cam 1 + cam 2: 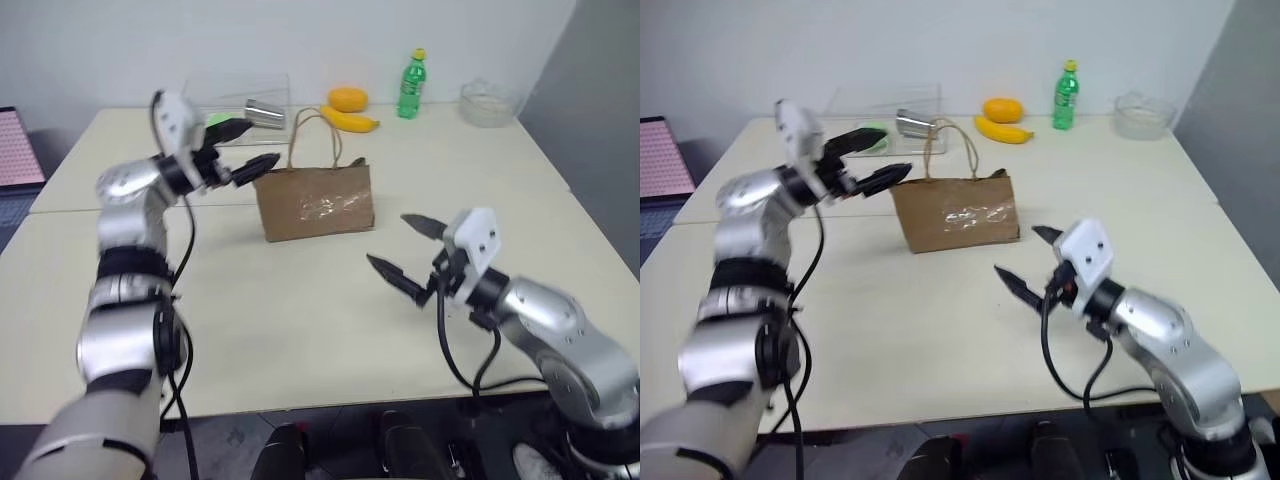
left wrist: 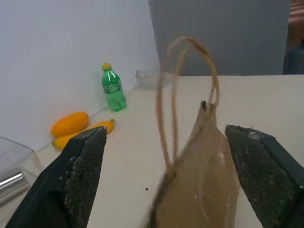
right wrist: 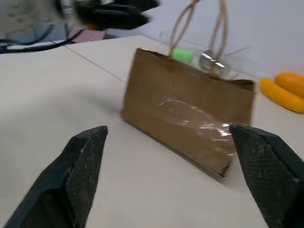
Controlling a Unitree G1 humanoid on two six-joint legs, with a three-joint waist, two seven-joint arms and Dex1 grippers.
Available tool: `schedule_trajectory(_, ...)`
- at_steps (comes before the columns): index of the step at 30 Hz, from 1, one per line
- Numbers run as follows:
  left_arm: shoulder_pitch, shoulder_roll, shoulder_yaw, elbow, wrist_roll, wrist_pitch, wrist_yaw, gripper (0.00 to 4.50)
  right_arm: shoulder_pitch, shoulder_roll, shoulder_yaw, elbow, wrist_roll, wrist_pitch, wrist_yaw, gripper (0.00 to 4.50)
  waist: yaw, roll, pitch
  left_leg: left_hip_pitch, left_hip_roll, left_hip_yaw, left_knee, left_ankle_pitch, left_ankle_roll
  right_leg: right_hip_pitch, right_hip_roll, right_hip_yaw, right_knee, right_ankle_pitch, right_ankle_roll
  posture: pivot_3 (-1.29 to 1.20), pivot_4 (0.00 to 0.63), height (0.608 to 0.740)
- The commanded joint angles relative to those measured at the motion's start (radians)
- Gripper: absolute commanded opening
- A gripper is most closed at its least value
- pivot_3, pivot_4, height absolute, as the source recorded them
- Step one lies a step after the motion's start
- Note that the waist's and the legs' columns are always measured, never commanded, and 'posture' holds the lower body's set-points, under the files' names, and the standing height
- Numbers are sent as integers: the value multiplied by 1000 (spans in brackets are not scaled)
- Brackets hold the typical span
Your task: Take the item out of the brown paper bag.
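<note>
1 crinkled brown paper bag [image 1: 315, 203] with tan loop handles stands upright mid-bench [image 1: 300, 330], contents hidden, between 2 open, empty hands, left hand [image 1: 243, 150] beside its top edge, right hand [image 1: 405, 252] near.

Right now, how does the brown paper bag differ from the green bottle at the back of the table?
The brown paper bag is wide, crinkled and opaque, with thin loop handles; the green bottle is slim, see-through plastic with a yellow cap. The bag stands mid-table between both grippers; the bottle stands at the far edge by the wall, beside the banana. Both stand upright on the table.
</note>
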State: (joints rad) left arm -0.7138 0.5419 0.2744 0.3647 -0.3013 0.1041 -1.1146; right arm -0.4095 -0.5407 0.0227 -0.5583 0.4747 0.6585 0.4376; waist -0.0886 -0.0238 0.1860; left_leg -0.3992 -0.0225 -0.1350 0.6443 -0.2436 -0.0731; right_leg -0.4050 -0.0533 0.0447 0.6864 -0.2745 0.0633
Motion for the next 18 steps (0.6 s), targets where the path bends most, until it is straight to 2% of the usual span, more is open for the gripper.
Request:
schedule_trajectory(1, 150, -14, 47, -403, -110, 166, 160, 4212, -108, 5, -5, 97, -24, -51, 44, 2937, 5, 0, 0, 0, 0, 0, 0, 0, 0, -1, 1, -1, 0, 0, 0, 0, 150, 740)
schedule_trajectory(6, 458, -132, 59, -784, -201, 282, 385, 4212, -338, 23, 80, 430, -153, -208, 146, 1082, 18, 0, 0, 1, -1, 2, 1, 0, 0, 1, -1, 0, 0, 0, 0, 0, 150, 740)
schedule_trajectory(9, 593, -176, 55, -891, -228, 290, 450, 4212, -488, 56, 133, 682, -248, -343, 198, 105, 16, 0, -1, 2, -1, 3, 1, 0, 0, 1, 0, 1, 0, 1, -1, 0, 150, 740)
schedule_trajectory(14, 698, -189, 29, -925, -241, 269, 471, 4212, -736, 142, 186, 1167, -391, -582, 229, 45, 13, 0, -1, 3, 0, 4, 0, 0, 0, 1, 1, 1, 0, 1, -2, 0, 150, 740)
schedule_trajectory(18, 705, -181, 12, -923, -252, 263, 480, 4212, -933, 228, 210, 1552, -499, -737, 167, 45, 10, 0, 0, 2, -1, 4, 0, 0, 0, 1, 1, 0, -1, 1, -2, 0, 150, 740)
